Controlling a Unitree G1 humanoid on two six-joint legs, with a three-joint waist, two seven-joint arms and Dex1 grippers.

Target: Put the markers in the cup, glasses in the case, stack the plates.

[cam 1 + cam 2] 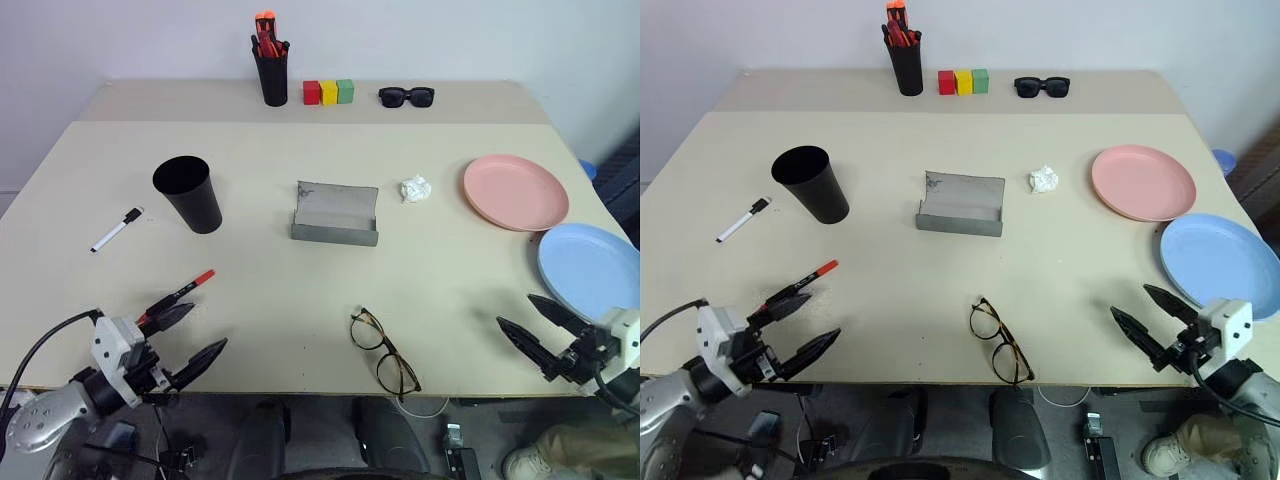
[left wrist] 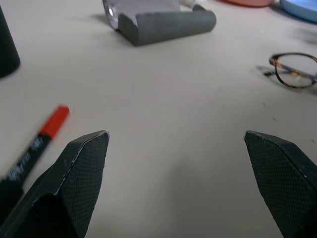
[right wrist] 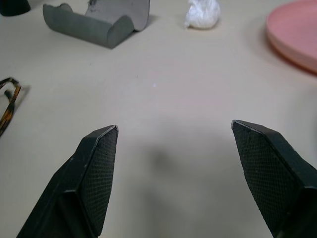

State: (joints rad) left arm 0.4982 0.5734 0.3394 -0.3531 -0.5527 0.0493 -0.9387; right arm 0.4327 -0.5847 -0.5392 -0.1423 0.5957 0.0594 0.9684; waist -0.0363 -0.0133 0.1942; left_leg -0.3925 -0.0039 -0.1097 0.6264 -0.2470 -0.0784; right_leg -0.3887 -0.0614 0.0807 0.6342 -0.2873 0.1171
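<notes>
The black cup (image 1: pixel 189 192) stands upright at the table's left. A white marker with a black cap (image 1: pixel 117 229) lies to its left, and a black marker with a red cap (image 1: pixel 186 289) lies near the front left, just beside my open left gripper (image 1: pixel 200 336). The grey case (image 1: pixel 335 213) sits open in the middle. The glasses (image 1: pixel 384 352) lie folded at the front edge. A pink plate (image 1: pixel 515 190) and a blue plate (image 1: pixel 588 266) rest side by side on the right. My right gripper (image 1: pixel 533 322) hovers open at the front right, beside the blue plate.
A crumpled white paper ball (image 1: pixel 415 188) lies between the case and the pink plate. Along the back stand a black pen holder with orange-red pens (image 1: pixel 271 70), three coloured blocks (image 1: pixel 328 92) and black sunglasses (image 1: pixel 406 96).
</notes>
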